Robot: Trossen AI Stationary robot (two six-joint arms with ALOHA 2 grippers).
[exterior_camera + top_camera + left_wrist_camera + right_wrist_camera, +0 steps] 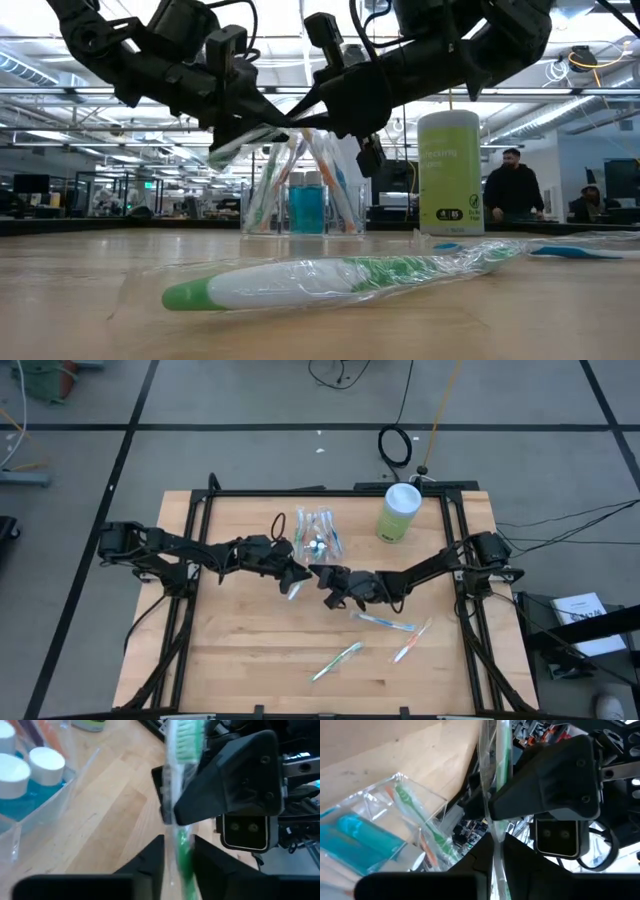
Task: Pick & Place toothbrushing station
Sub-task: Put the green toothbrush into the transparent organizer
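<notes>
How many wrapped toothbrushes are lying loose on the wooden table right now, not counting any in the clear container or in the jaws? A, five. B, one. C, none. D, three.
D: the high view shows three toothbrushes lying flat on the table: one, a second and a third.

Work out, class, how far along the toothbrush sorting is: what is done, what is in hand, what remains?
Done: several brushes and teal tubes stand in the clear container. In hand: the left gripper and right gripper both pinch one wrapped green toothbrush beside it. Left: three wrapped toothbrushes lie on the table.
</notes>
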